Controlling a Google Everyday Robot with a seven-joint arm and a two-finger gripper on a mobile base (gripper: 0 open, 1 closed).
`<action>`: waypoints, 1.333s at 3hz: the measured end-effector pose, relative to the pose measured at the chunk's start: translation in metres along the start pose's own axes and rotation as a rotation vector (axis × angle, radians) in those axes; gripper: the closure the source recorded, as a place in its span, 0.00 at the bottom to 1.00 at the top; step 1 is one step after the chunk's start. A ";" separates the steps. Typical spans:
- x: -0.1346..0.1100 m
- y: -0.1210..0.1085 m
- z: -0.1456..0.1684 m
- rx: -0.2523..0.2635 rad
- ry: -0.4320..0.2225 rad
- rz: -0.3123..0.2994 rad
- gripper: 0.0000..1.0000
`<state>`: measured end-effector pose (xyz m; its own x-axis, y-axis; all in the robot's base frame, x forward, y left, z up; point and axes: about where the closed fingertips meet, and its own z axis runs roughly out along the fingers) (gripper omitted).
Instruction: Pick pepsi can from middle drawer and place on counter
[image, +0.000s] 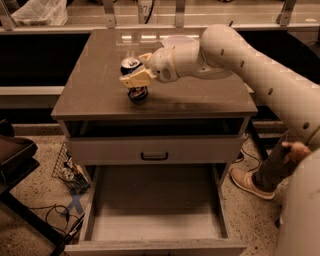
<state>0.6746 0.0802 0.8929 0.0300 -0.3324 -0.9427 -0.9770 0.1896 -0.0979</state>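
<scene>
My gripper (133, 80) is over the left middle of the counter (200, 97), shut on the pepsi can (131, 64). The can is dark blue with a silver top and leans slightly. Its base is at the counter surface or just above it; I cannot tell which. The cream arm reaches in from the right. Below, the middle drawer (155, 212) is pulled out, and its flat floor holds nothing. The drawer front with the dark handle (154, 156) above it is closed.
A white bowl (177, 39) sits at the back of the counter, partly behind my arm. A person's leg and shoe (252, 182) stand right of the open drawer. A wire basket (70, 167) and a dark chair (15, 160) are on the left.
</scene>
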 end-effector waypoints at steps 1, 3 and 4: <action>0.023 -0.015 0.008 0.006 0.007 -0.014 1.00; 0.016 -0.015 0.006 0.006 0.007 -0.014 0.59; 0.016 -0.015 0.006 0.005 0.007 -0.014 0.36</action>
<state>0.6912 0.0779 0.8773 0.0423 -0.3417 -0.9389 -0.9753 0.1899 -0.1130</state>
